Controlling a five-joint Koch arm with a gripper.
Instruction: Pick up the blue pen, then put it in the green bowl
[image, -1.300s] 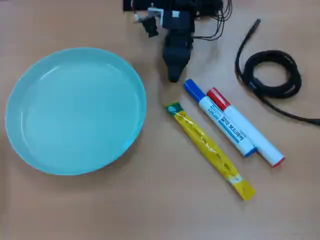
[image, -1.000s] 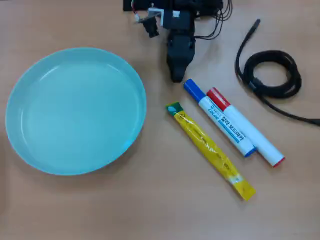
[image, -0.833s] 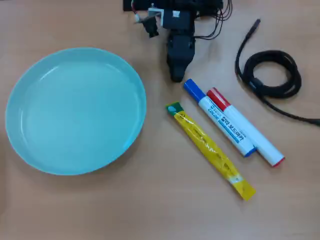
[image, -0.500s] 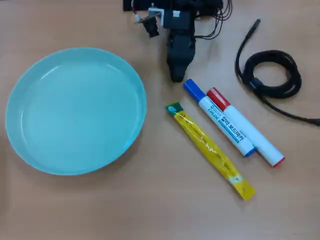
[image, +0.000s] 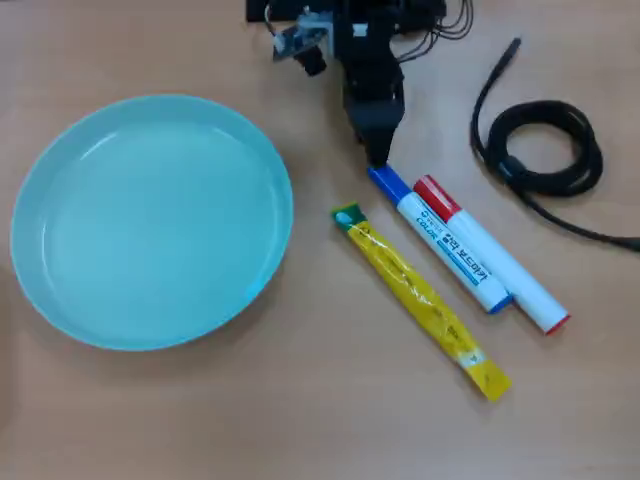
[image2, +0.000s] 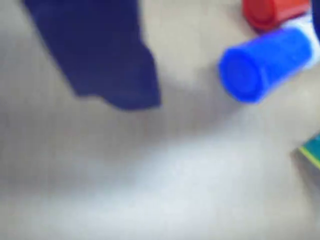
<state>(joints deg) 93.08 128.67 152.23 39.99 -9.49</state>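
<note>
The blue pen (image: 446, 241) lies on the wooden table, slanting from upper left to lower right, its blue cap toward the arm. My gripper (image: 378, 153) hangs just above the cap end, pointing down at it. In the wrist view one dark finger (image2: 117, 70) shows at the upper left, and the blue cap (image2: 265, 65) lies to its right, apart from it. The other jaw just shows at the upper right edge. The green bowl (image: 150, 220) sits empty at the left in the overhead view, well away from the pen.
A white marker with a red cap (image: 520, 283) lies right alongside the blue pen, touching it. A yellow sachet stick (image: 420, 300) lies just left of the pens. A coiled black cable (image: 545, 150) lies at the upper right.
</note>
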